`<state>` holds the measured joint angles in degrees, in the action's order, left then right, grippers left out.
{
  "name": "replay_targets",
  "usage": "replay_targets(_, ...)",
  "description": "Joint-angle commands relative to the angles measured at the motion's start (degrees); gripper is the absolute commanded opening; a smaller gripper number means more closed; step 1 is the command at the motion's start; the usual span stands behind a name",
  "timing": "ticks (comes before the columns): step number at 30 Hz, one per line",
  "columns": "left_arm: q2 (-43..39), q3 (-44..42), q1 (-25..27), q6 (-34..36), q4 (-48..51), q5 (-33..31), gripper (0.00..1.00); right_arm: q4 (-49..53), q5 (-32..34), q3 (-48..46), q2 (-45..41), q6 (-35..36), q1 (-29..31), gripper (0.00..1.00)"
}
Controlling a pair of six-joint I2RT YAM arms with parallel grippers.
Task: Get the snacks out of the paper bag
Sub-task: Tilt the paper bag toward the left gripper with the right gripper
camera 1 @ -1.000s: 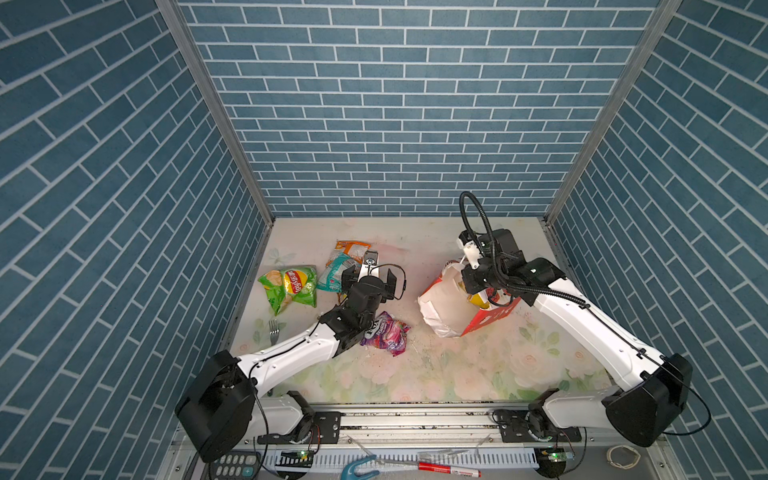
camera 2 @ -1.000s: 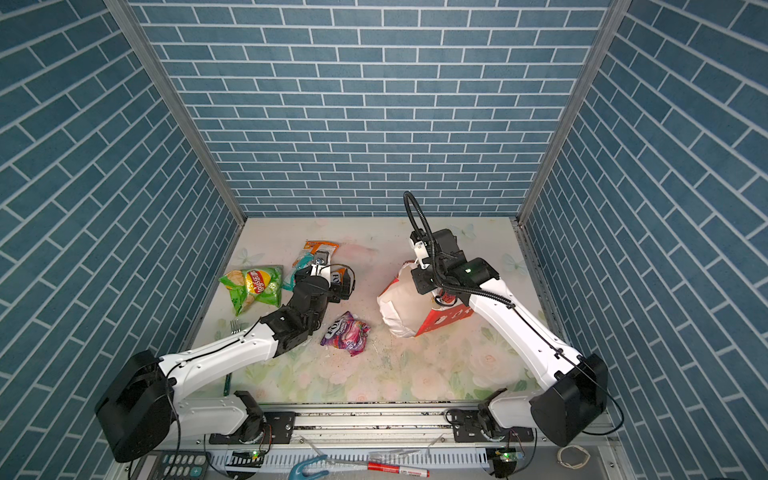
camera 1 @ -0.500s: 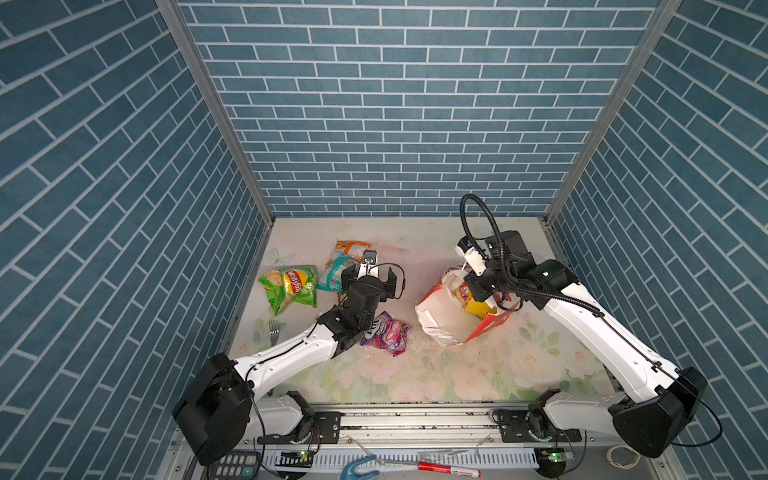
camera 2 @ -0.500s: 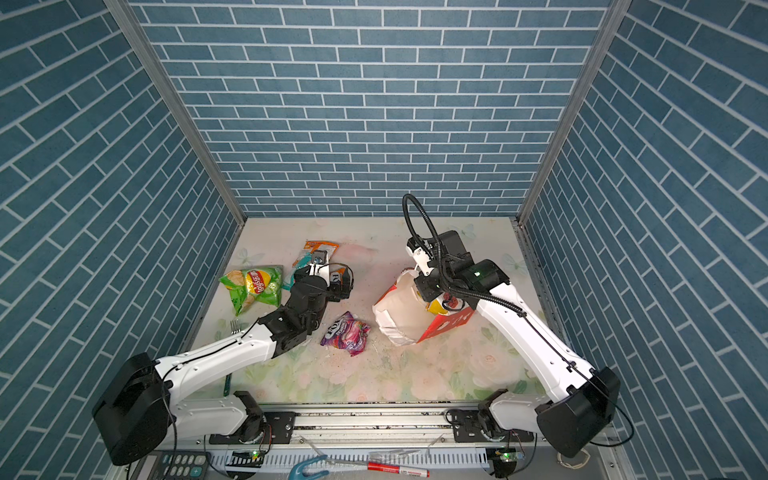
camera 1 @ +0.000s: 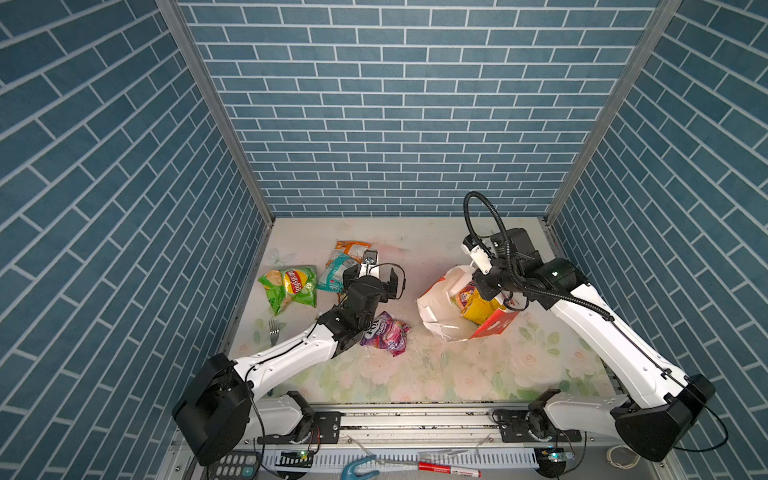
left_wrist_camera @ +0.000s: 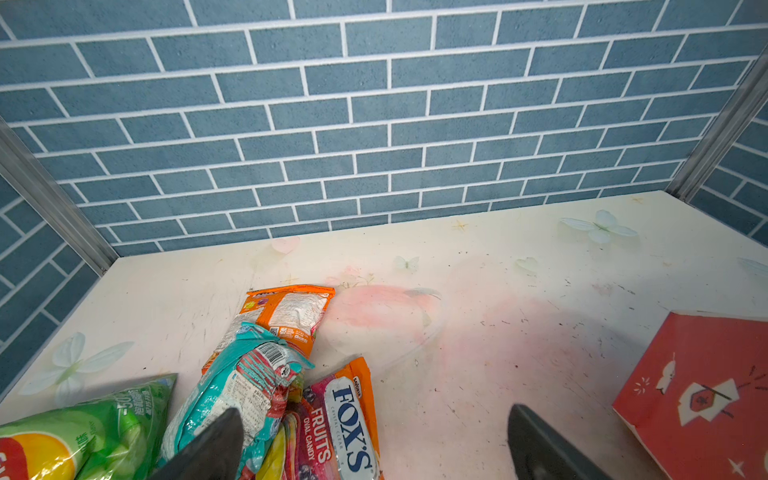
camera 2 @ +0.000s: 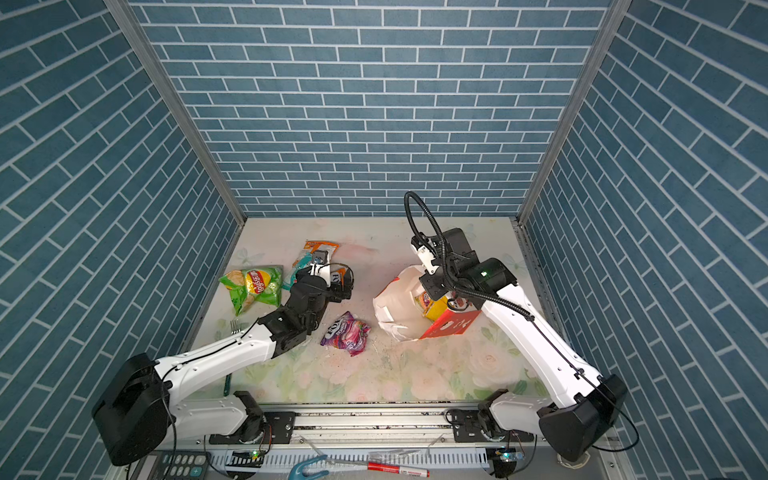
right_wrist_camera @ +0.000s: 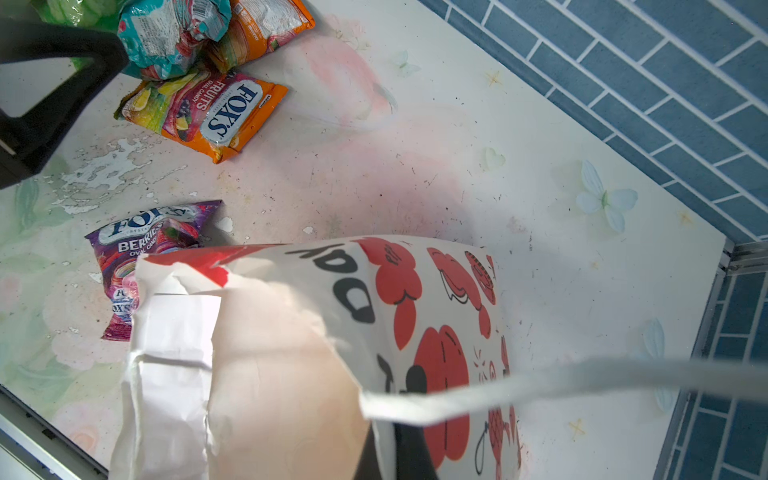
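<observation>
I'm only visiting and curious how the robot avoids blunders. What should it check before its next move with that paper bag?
1. Hold on the bag: the right gripper is shut on the rim of the paper bag: ok.
2. Free hand: the left gripper is open and holds nothing: ok.
3. Bag emptied: not ok. A yellow packet and a colourful packet show in its mouth.
4. More packets hidden under those two: cannot tell.
5. Bare table in front of the bag to set packets down: ok.
</observation>
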<state>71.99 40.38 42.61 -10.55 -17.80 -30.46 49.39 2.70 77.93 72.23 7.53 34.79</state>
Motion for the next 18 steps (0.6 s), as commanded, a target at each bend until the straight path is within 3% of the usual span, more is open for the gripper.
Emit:
replay_targets(1, -0.5, 0.6, -0.2, -0.8, 0.2, 1.1, 1.00, 0.1, 1.2, 0.2, 0.3, 0.8, 0.2, 0.06)
replay_targets(8, -1.0, 3.1, -0.2, -1.1, 4.1, 7.9, 1.00, -5.0, 4.5, -1.5, 1.1, -2.8, 0.2, 0.06)
replay_targets(13, -1.6, 4.2, -0.2, -3.2, 5.0, 14.3, 1.00, -9.7, 2.8, -4.5, -0.1, -4.3, 0.2, 0.06)
replay_targets(18, -4.9, 3.8, -0.2, -5.6, 2.7, 27.4, 1.00, -11.0, 2.2, -5.3, -0.6, -5.0, 0.2, 0.06)
